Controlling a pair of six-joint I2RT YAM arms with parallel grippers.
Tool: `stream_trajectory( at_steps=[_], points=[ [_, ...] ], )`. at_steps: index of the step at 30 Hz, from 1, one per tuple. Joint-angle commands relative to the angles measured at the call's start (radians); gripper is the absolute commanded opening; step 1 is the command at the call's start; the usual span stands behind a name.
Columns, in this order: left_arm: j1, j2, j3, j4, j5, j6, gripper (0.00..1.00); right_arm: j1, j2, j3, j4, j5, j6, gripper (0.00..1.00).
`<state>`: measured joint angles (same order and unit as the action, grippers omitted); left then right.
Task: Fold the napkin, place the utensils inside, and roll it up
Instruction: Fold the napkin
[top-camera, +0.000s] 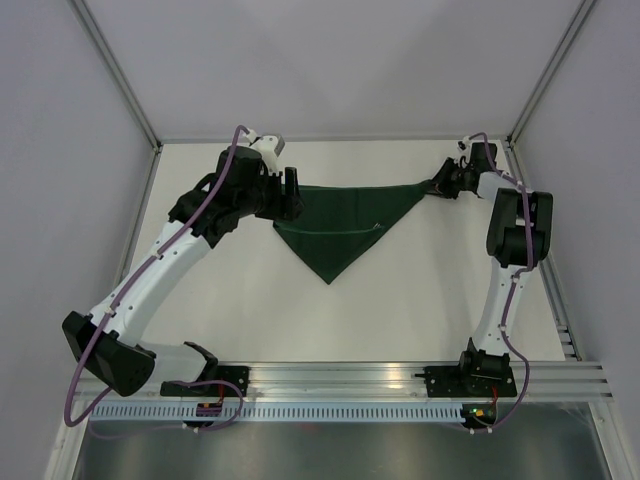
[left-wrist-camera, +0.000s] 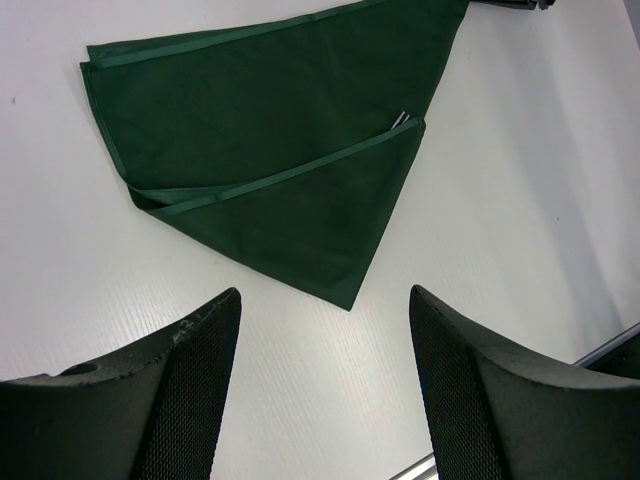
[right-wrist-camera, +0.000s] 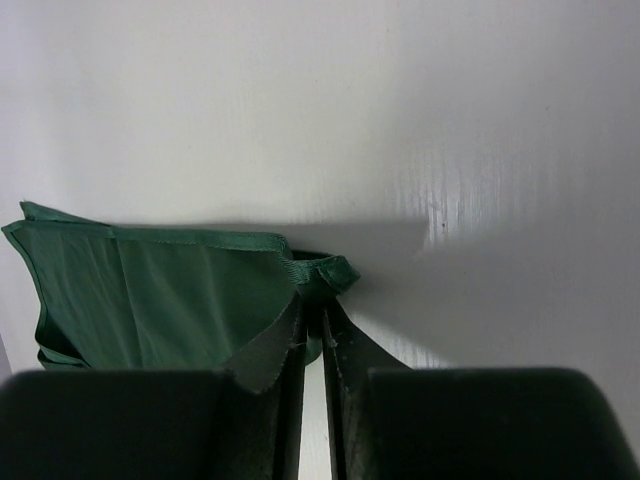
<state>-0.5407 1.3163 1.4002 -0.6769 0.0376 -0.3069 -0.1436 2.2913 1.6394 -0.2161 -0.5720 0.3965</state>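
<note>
The napkin (top-camera: 335, 228) lies folded into a triangle on the worktop (top-camera: 400, 310), a metal tip (left-wrist-camera: 403, 118) peeking from its inner fold, the right fingers (right-wrist-camera: 268, 352) clenched on its right corner, the left fingers (left-wrist-camera: 195, 360) released near its left end, so seemingly folding in the right corner and then rolling remain.

Left jaws apart, right jaws together

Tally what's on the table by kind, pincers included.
napkin: 1, dark green, folded
metal tip poking from its fold: 1, likely a utensil
pincers: 2, left pincer open, right pincer shut on the napkin's corner
Total: 4
</note>
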Motion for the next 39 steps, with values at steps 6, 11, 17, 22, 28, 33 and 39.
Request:
stream_trajectory(
  at_steps=[6,11,17,22,28,33,39],
  points=[
    [0.001,-0.003,-0.012,0.043,0.033,0.002,0.72,0.015,-0.199,-0.081,0.087,-0.011,-0.077,0.15],
    [0.001,-0.005,-0.015,0.046,0.041,-0.006,0.72,0.065,-0.311,-0.154,0.086,0.006,-0.169,0.15],
    [0.001,-0.009,-0.015,0.053,0.047,-0.018,0.72,0.191,-0.459,-0.277,0.084,0.057,-0.336,0.15],
    [0.001,-0.015,-0.015,0.054,0.056,-0.027,0.72,0.309,-0.547,-0.337,0.057,0.104,-0.468,0.15],
    [0.001,-0.04,-0.018,0.054,0.044,-0.047,0.72,0.47,-0.596,-0.357,-0.019,0.145,-0.567,0.15],
    [0.001,-0.061,-0.01,0.053,0.044,-0.061,0.72,0.619,-0.609,-0.395,-0.046,0.239,-0.665,0.14],
    [0.001,-0.092,-0.009,0.051,0.042,-0.075,0.73,0.731,-0.595,-0.429,-0.06,0.281,-0.694,0.14]
  ],
)
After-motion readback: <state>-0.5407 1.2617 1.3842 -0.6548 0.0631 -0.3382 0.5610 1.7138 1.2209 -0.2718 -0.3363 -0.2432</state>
